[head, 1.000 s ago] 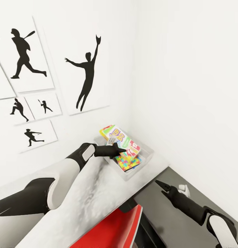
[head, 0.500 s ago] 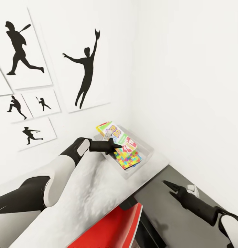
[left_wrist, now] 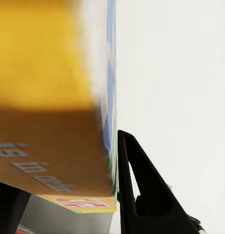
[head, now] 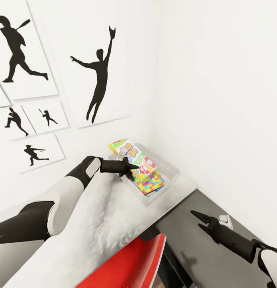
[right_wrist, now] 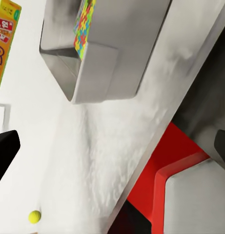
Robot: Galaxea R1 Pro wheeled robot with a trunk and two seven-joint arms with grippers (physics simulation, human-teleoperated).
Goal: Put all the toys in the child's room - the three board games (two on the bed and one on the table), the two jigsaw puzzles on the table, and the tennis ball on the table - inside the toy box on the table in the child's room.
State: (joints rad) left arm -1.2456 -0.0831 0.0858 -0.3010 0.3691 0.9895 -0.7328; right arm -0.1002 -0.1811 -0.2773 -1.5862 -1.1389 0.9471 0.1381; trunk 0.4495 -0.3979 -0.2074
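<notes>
Here's the desk (head: 114, 224), pale and long, running into the room's corner, and the toy box (head: 170, 176) sits right at that far corner end, hard by the wall. Inside it a jigsaw puzzle (head: 149, 182) lies flat. Over the box's near rim hangs the left claw (head: 132, 166), clamped on the SKIP-BO board game (head: 128, 151), which tilts up above the bin; the left wrist view has the game's orange face pressed against one black finger. My read: carry it further over the bin's middle, level it, lower, then let go, so it doesn't catch the rim. Right claw (head: 196, 216) waits off the desk's end edge, fingers parted, empty. The tennis ball (right_wrist: 34, 216) is alone on the desk, well apart from the bin.
</notes>
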